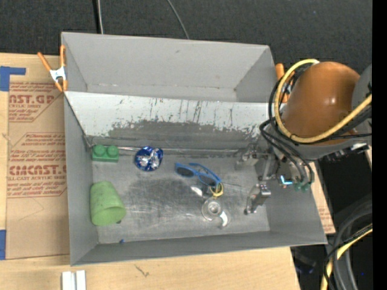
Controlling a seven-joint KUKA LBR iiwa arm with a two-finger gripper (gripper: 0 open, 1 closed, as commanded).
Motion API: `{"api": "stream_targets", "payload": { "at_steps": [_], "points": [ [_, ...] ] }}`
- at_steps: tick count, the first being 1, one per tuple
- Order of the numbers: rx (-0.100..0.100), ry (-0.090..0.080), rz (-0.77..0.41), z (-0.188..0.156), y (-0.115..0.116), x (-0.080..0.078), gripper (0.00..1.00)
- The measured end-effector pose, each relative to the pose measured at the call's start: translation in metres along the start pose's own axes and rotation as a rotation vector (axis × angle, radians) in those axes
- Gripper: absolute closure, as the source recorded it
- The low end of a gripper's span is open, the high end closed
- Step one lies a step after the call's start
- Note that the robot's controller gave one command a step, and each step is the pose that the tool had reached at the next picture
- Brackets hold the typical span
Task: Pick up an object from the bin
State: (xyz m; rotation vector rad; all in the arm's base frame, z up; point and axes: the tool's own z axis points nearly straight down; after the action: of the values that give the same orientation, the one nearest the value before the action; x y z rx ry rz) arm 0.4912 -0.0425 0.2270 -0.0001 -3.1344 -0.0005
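Bin (163, 65), left to right:

- Green cup (107, 203) lies on its side at the left, near half of the floor, close to the left wall.
- Green brick (105, 153) is far-left, right at the foot of the far wall, well apart from the cup.
- Blue-and-white ball (148, 159) sits just right of the brick, also along the far wall.
- Blue sunglasses (196, 173) are mid-floor, right of centre, lying at an angle.
- Yellow ring (216, 190) is at the sunglasses' near-right end. Touching or just beside, can't tell which.
- Clear round piece (212, 209) is just nearer than the ring, with a small white bit on its near-right side.
- Gripper (253, 203) is low at the right of the bin, over bare floor by the foot of the right wall. Whether it's open or closed: can't tell from this angle. Nothing visible in it.

No object picked out yet. Closest candidates are the clear round piece and the yellow ring, both just left of the gripper and apart from it.

The arm comes in over the right rim, with its orange cover (317, 101) and looped cables (284, 89) above the far-right corner.
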Motion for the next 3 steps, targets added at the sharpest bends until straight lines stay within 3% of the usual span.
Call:
{"api": "stream_targets", "payload": {
  "at_steps": [1, 2, 3],
  "points": [
    [0.001, -0.010, 0.176, 0.140, 0.024, -0.071, 0.00],
    [-0.003, -0.009, 0.466, 0.126, 0.057, -0.074, 0.00],
    [-0.002, -0.005, 0.751, 0.128, 0.062, -0.064, 0.00]
  ]
}}
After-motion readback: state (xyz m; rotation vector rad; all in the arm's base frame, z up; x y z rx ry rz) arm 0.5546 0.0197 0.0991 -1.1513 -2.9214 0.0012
